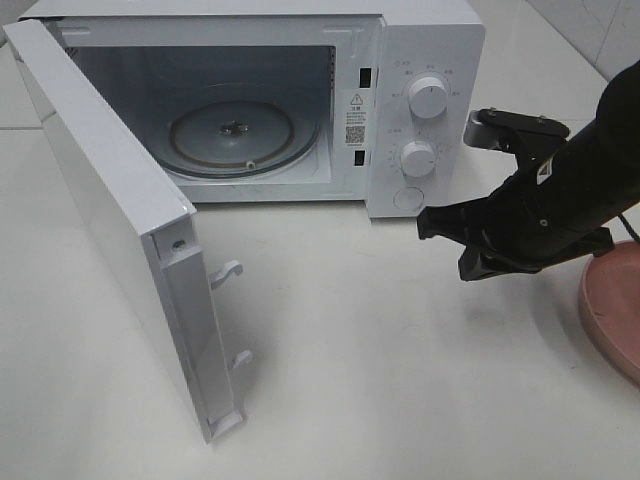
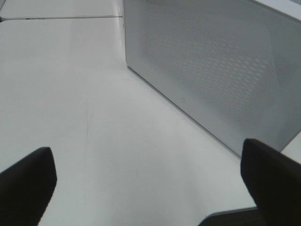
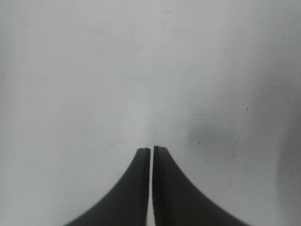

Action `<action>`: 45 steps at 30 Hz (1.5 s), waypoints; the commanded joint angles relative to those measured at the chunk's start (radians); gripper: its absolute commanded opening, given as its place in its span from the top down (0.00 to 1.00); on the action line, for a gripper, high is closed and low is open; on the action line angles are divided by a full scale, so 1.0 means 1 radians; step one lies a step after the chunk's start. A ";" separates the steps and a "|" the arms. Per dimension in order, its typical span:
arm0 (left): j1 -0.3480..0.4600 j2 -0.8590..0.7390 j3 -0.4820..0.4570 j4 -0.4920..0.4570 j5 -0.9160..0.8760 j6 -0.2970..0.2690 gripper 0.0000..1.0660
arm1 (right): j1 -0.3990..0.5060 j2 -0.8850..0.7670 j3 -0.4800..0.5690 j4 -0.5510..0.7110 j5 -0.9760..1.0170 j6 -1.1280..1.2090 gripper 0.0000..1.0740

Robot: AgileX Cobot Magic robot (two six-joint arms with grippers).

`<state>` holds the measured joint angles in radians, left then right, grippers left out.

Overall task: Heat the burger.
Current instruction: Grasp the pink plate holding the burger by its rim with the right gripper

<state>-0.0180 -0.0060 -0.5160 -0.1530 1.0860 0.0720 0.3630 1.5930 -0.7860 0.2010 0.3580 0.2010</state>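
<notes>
door point(image 1: 100, 200) of the microwave point(image 1: 420, 60) stands open, turntable point(image 1: 232, 135) bare; right end effector point(image 3: 151, 153) closed empty, left end effector point(image 2: 146, 157) wide; burger unseen, loading remains.

The microwave point(image 1: 430, 40) is set at the frame's top, its door point(image 1: 100, 200) swung toward lower left — a plate point(image 1: 606, 310) is placed at the right edge.

Right gripper point(image 3: 151, 150) jaws nearly together, thin slit between; left gripper point(image 2: 148, 157) jaws spread wide.
</notes>
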 commanded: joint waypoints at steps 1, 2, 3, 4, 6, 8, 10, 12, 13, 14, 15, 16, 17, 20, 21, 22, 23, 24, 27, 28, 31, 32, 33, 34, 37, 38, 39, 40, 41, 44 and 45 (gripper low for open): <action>0.001 -0.015 0.000 -0.001 -0.014 0.002 0.06 | -0.013 -0.023 -0.020 -0.016 0.104 -0.201 0.94; 0.001 -0.015 0.000 -0.001 -0.014 0.002 0.06 | -0.013 -0.023 -0.020 -0.016 0.104 -0.201 0.94; 0.001 -0.015 0.000 -0.001 -0.014 0.002 0.06 | -0.013 -0.033 -0.028 -0.015 0.154 -0.251 0.93; 0.001 -0.015 0.000 -0.001 -0.014 0.002 0.06 | -0.013 -0.046 -0.034 -0.015 0.197 -0.282 0.93; 0.001 -0.015 0.000 -0.001 -0.014 0.002 0.06 | -0.013 -0.053 -0.035 -0.016 0.218 -0.292 0.92; 0.001 -0.015 0.000 -0.001 -0.014 0.002 0.06 | -0.013 -0.068 -0.035 -0.021 0.248 -0.310 0.91; 0.001 -0.015 0.000 -0.001 -0.014 0.002 0.06 | -0.019 -0.089 -0.035 -0.040 0.296 -0.326 0.88; 0.001 -0.015 0.000 -0.001 -0.014 0.002 0.06 | -0.036 -0.100 -0.035 -0.049 0.323 -0.326 0.82; 0.001 -0.015 0.000 -0.001 -0.014 0.002 0.06 | -0.036 -0.100 -0.035 -0.049 0.323 -0.326 0.82; 0.001 -0.015 0.000 -0.001 -0.014 0.002 0.06 | -0.044 -0.103 -0.035 -0.056 0.336 -0.326 0.78; 0.001 -0.015 0.000 -0.001 -0.014 0.002 0.06 | -0.066 -0.107 -0.035 -0.065 0.371 -0.326 0.65; 0.001 -0.015 0.000 -0.001 -0.014 0.002 0.06 | -0.075 -0.108 -0.035 -0.064 0.391 -0.326 0.59; 0.001 -0.015 0.000 -0.001 -0.014 0.002 0.06 | -0.075 -0.108 -0.035 -0.064 0.391 -0.326 0.59; 0.001 -0.015 0.000 -0.001 -0.014 0.002 0.06 | -0.092 -0.108 -0.035 -0.079 0.430 -0.355 0.40; 0.001 -0.015 0.000 -0.001 -0.014 0.002 0.06 | -0.106 -0.108 -0.035 -0.101 0.429 -0.352 0.33; 0.001 -0.015 0.000 -0.001 -0.014 0.002 0.06 | -0.106 -0.108 -0.035 -0.101 0.429 -0.352 0.33; 0.001 -0.015 0.000 -0.001 -0.014 0.002 0.06 | -0.111 -0.108 -0.035 -0.114 0.424 -0.347 0.32; 0.001 -0.015 0.000 -0.001 -0.014 0.002 0.06 | -0.124 -0.108 -0.035 -0.146 0.417 -0.319 0.32; 0.001 -0.015 0.000 -0.001 -0.014 0.002 0.06 | -0.130 -0.108 -0.035 -0.160 0.425 -0.254 0.33; 0.001 -0.015 0.000 -0.001 -0.014 0.002 0.06 | -0.130 -0.108 -0.035 -0.160 0.425 -0.254 0.33; 0.001 -0.015 0.000 -0.001 -0.014 0.002 0.06 | -0.130 -0.108 -0.035 -0.169 0.424 -0.252 0.33; 0.001 -0.015 0.000 -0.001 -0.014 0.002 0.06 | -0.130 -0.108 -0.035 -0.169 0.425 -0.255 0.33; 0.001 -0.015 0.000 -0.001 -0.014 0.002 0.06 | -0.130 -0.108 -0.035 -0.169 0.426 -0.255 0.33; 0.001 -0.015 0.000 -0.001 -0.014 0.002 0.06 | -0.130 -0.108 -0.035 -0.169 0.426 -0.255 0.33; 0.001 -0.015 0.000 -0.001 -0.014 0.002 0.06 | -0.130 -0.108 -0.035 -0.170 0.426 -0.259 0.33; 0.001 -0.015 0.000 -0.001 -0.014 0.002 0.06 | -0.130 -0.108 -0.035 -0.178 0.421 -0.259 0.32; 0.001 -0.015 0.000 -0.001 -0.014 0.002 0.06 | -0.130 -0.108 -0.035 -0.178 0.421 -0.259 0.32; 0.001 -0.015 0.000 -0.001 -0.014 0.002 0.06 | -0.136 -0.108 -0.035 -0.189 0.421 -0.256 0.29; 0.001 -0.015 0.000 -0.001 -0.014 0.002 0.06 | -0.144 -0.108 -0.035 -0.191 0.421 -0.258 0.27; 0.001 -0.015 0.000 -0.001 -0.014 0.002 0.06 | -0.167 -0.108 -0.035 -0.212 0.420 -0.256 0.21; 0.001 -0.015 0.000 -0.001 -0.014 0.002 0.06 | -0.167 -0.108 -0.035 -0.212 0.420 -0.256 0.21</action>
<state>-0.0180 -0.0060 -0.5160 -0.1530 1.0860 0.0720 0.2020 1.4960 -0.8150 0.0000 0.7700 -0.0600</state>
